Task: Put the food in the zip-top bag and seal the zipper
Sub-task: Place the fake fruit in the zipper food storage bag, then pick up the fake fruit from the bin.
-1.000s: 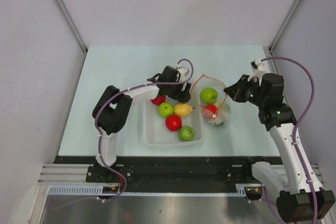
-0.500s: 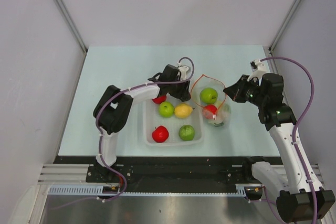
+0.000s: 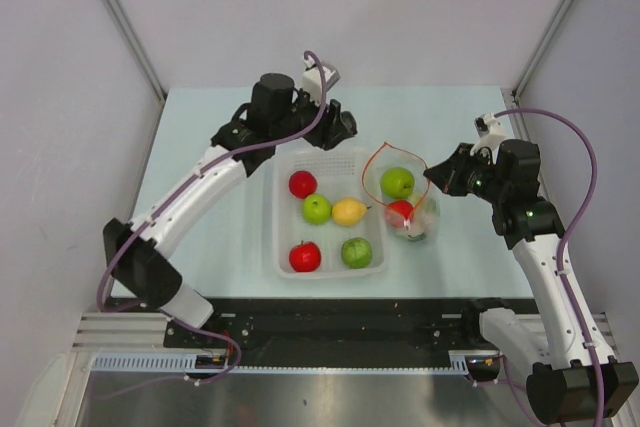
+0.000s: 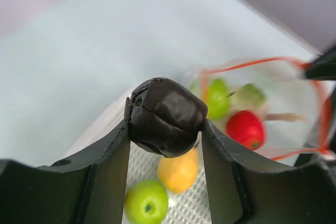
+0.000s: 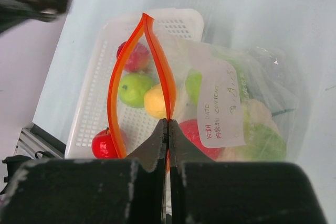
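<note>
"DATE", "CONTENTS" on zip-top bag (image 5: 265,72) label (image 5: 220,103)

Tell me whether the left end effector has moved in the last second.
Yes. The left end effector went from over the basket's far corner to beyond its far rim, holding the dark lump.

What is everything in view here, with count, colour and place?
table: one, pale blue.
basket: one, white, perforated, mid-table.
red fruits: two, in the basket.
green fruits: two, in the basket.
lemon: one, yellow, in the basket.
zip-top bag: one, clear, right of the basket.
zipper: one, red-orange, mouth gaping open.
bagged food: green fruit, red fruit, pale green cabbage.
dark lump: one, in the left gripper.
left gripper: above the basket's far edge.
right gripper: pinching the zipper.
</note>
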You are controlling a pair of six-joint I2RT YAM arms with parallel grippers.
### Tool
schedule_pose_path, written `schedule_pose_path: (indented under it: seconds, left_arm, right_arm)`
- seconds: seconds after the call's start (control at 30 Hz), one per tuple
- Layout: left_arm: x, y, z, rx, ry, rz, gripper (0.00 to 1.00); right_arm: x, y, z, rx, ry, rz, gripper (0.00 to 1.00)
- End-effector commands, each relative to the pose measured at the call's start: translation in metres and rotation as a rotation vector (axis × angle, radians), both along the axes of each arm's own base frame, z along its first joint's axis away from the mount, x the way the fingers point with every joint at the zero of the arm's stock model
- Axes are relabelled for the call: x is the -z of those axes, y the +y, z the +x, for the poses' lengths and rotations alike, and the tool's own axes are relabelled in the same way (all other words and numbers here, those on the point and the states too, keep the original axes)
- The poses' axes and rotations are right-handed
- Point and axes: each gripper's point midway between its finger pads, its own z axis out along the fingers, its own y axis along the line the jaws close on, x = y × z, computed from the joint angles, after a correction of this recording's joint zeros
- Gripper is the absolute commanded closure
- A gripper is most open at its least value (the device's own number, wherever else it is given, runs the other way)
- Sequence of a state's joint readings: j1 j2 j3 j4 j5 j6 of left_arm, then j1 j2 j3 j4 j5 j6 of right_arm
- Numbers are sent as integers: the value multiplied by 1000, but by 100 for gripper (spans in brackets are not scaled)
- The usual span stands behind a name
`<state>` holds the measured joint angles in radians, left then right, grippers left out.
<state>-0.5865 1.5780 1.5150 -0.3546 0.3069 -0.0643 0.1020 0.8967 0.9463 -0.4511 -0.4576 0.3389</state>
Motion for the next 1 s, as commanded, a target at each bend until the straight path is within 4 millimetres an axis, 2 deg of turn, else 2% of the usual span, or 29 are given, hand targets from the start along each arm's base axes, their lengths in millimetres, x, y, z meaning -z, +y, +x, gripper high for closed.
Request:
schedule_pose_path:
  seconds: [0.0, 0.03, 0.07, 0.13, 0.17, 0.2, 0.23, 0.27, 0.3, 0.4, 0.43, 0.47, 0.5, 0.53, 0.57, 0.6, 0.63, 0.67, 0.7, 0.87, 0.97]
  left_arm:
    - [-40, -39, -56, 203, -75, -21, 47]
    - [-41, -50, -68, 240, -74, -22, 45]
    - [-35, -56, -72, 252, -59, -18, 44]
    - [-27, -70, -84, 290, -41, -17, 34]
    - [-16, -75, -85, 301, -27, 3, 28]
    - [-17, -80, -88, 309, -28, 9, 16]
    - [-10, -84, -96, 340, 1, 28, 10]
    - [-8, -85, -99, 350, 17, 37, 1]
    - [-7, -85, -99, 369, 10, 53, 0]
    - [-15, -65, -104, 381, -6, 64, 0]
    - [-12, -50, -96, 357, 1, 72, 0]
    - [-15, -42, -100, 392, -11, 63, 0]
    - [2, -29, -102, 395, 17, 82, 0]
    - [-3, -10, -99, 386, -22, 85, 0]
    - [5, -1, -99, 380, -26, 105, 0]
    - [33, 10, -106, 387, 12, 149, 0]
    - [35, 22, -112, 414, -48, 182, 0]
    - [49, 28, -116, 423, -50, 211, 0]
    - [75, 37, -128, 451, -15, 244, 0]
    - [116, 52, -139, 480, -3, 316, 0]
    - [123, 52, -139, 464, 4, 303, 0]
  right_arm:
    - [-10, 2, 3, -19, -45, 8, 100]
    - [-10, 3, 3, -20, -48, 11, 100]
    - [-12, 3, 3, -19, -53, 13, 100]
    - [-15, 4, 2, -23, -59, 20, 100]
    - [-15, 4, 2, -26, -61, 22, 100]
    - [-16, 5, 1, -29, -61, 25, 100]
    - [-15, 5, 1, -31, -59, 25, 100]
    - [-16, 5, 0, -32, -60, 26, 100]
    - [-16, 6, 0, -36, -60, 26, 100]
    - [-14, 6, 0, -38, -55, 24, 100]
    - [-13, 6, 0, -39, -51, 22, 100]
    - [-13, 6, 0, -39, -51, 22, 100]
    - [-13, 6, 0, -41, -51, 20, 100]
    - [-12, 6, 0, -41, -49, 19, 100]
    - [-12, 6, 0, -42, -49, 16, 100]
    - [-10, 5, 0, -43, -46, 14, 100]
    - [-11, 6, -1, -46, -48, 12, 100]
    - [-10, 6, 0, -47, -45, 12, 100]
    - [-9, 6, 0, -49, -46, 8, 100]
    - [-10, 6, 0, -45, -44, 13, 100]
    - [-8, 5, -1, -40, -34, 12, 100]
